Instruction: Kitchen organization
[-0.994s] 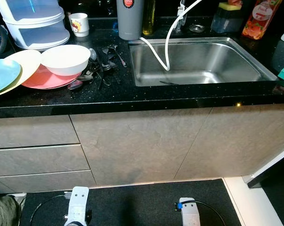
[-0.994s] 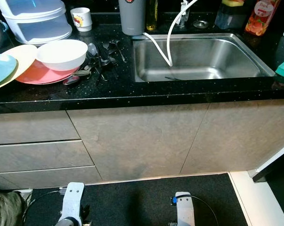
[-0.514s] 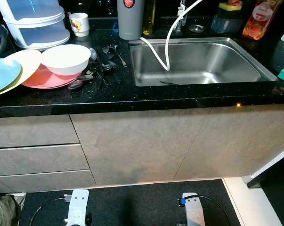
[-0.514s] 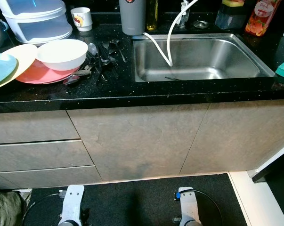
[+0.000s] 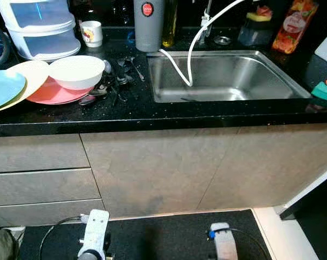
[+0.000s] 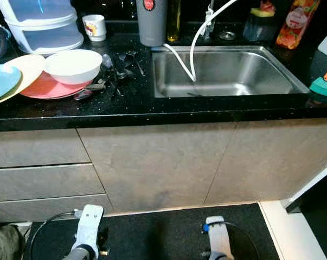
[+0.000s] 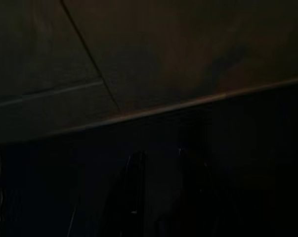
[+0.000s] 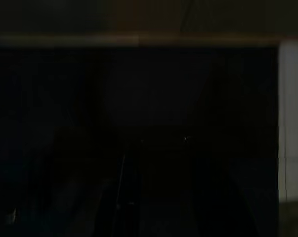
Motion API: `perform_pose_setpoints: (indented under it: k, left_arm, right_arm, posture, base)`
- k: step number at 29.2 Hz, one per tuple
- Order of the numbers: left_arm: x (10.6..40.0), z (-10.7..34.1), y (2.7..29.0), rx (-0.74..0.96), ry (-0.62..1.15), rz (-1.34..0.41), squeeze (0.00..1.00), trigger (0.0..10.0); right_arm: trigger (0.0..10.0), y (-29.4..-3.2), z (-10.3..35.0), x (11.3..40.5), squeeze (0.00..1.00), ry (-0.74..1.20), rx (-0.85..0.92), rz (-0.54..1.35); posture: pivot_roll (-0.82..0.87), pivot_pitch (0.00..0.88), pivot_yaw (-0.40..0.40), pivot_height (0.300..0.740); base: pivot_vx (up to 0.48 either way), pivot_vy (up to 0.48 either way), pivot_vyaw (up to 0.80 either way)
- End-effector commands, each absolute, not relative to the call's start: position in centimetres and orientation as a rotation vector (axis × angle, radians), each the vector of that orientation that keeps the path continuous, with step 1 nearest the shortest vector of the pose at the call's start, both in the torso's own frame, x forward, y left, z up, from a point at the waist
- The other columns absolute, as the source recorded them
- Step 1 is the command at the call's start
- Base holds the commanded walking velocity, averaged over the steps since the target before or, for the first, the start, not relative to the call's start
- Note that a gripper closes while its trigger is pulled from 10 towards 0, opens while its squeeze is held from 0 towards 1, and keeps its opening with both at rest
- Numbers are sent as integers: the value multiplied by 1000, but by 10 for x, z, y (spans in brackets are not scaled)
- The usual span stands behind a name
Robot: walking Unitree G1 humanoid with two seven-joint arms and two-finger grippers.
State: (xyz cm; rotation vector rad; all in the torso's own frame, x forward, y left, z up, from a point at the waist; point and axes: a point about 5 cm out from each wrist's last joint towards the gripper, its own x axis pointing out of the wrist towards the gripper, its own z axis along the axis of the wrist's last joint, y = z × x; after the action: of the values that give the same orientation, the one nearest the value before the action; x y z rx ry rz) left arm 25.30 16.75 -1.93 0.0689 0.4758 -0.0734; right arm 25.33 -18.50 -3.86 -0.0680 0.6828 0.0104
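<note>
Black speckled stone tops the bench (image 5: 152, 111), and both your arms hang low in front of its grey cabinet doors (image 5: 163, 168), over a dark floor mat (image 6: 152, 235). You have the left pincer (image 7: 158, 197) and the right pincer (image 8: 156, 197) down near that mat; the wrist views are too dark for me to tell whether either is apart or together. High above and beyond the left pincer sits a white bowl (image 5: 76, 71) on a pink plate (image 5: 46, 92), beside a cream plate (image 5: 30, 73) and a blue plate (image 5: 3, 88). Loose cutlery (image 5: 117, 81) lies just beside the bowl, toward the steel sink (image 5: 228, 76) (a white hose (image 5: 187, 54) droops into it). The sink stands above and beyond the right pincer. A grey tumbler (image 5: 148, 24) and a small mug (image 5: 91, 33) stand at the bench's back edge.
</note>
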Motion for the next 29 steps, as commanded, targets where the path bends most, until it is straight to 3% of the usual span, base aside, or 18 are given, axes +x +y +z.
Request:
perform_pose_setpoints:
  k: [1, 3, 5, 9, 11, 20, 25, 26, 29]
  left_arm:
    - [248, -21, 167, 51, 476, -59, 0, 10000]
    - [248, -21, 167, 51, 476, -59, 0, 10000]
    - [250, -6, 170, 79, 387, -49, 0, 10000]
    - [252, 7, 169, 93, 324, -49, 0, 10000]
    - [259, 35, 167, 80, 205, -43, 0, 10000]
    - [267, 67, 171, 87, 102, -23, 0, 10000]
    - [264, 64, 169, 71, 130, -38, 0, 10000]
    - [249, 15, 174, 25, 351, 6, 0, 10000]
    - [241, -1, 177, 21, 432, 24, 0, 10000]
  right_arm:
    - [10000, -183, -29, 263, 0, 620, -42, 19]
    - [10000, -183, -29, 263, 0, 620, -42, 19]
    - [10000, -173, -1, 289, 0, 455, -43, 48]
    - [10000, -168, 12, 297, 0, 381, -51, 57]
    - [10000, -166, 40, 312, 0, 240, -41, 65]
    - [10000, -168, 81, 329, 0, 91, -28, 55]
    - [10000, -163, 76, 325, 0, 116, -23, 86]
    - [10000, -169, 22, 302, 0, 353, -49, 56]
    - [10000, -172, 6, 292, 0, 433, -58, 44]
  posture:
    - [-6, 89, -8, 740]
    - [-6, 89, -8, 740]
    - [-19, 77, -5, 740]
    - [-15, 75, -5, 740]
    - [-12, 72, -5, 740]
    - [-22, 70, -19, 740]
    - [-25, 64, -22, 740]
    - [-30, 50, -18, 740]
    - [-28, 55, -19, 740]
  base:
    - [0, 0, 0]
    - [0, 0, 0]
    - [0, 0, 0]
    - [0, 0, 0]
    - [0, 0, 0]
    - [0, 0, 0]
    - [0, 0, 0]
    - [0, 0, 0]
    - [0, 0, 0]
